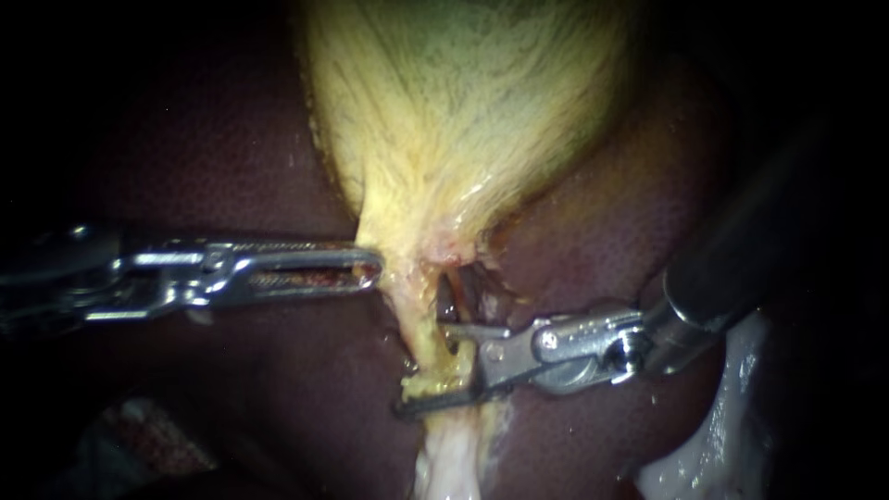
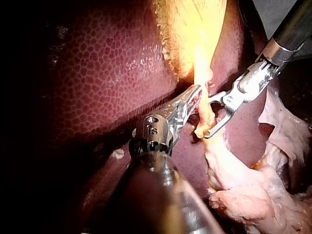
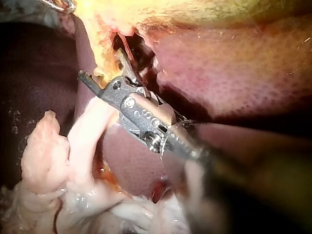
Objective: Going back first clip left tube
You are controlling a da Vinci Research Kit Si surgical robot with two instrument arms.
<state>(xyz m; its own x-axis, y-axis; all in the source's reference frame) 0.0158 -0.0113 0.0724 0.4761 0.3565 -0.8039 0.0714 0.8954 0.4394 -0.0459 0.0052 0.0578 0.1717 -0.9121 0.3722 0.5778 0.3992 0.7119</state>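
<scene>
Surface: dark red liver (image 1: 213, 139) surrounds yellow gallbladder (image 1: 463, 111) at upper centre; wet pale tissue (image 1: 732, 435) at lower right.
Task item: yellowish tube (image 1: 419, 319) drops from the gallbladder's neck to lower centre.
Left: my left instrument (image 1: 370, 268), from the left edge, jaws pinching the gallbladder's neck.
Right: my right instrument (image 1: 424, 367), from the right edge, jaws spread astride the tube, not clamping it.

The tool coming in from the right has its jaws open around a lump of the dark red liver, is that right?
Not quite. The right instrument holds its open jaws around the pale yellow tube below the gallbladder, not the liver; the endoscope view shows it.
</scene>
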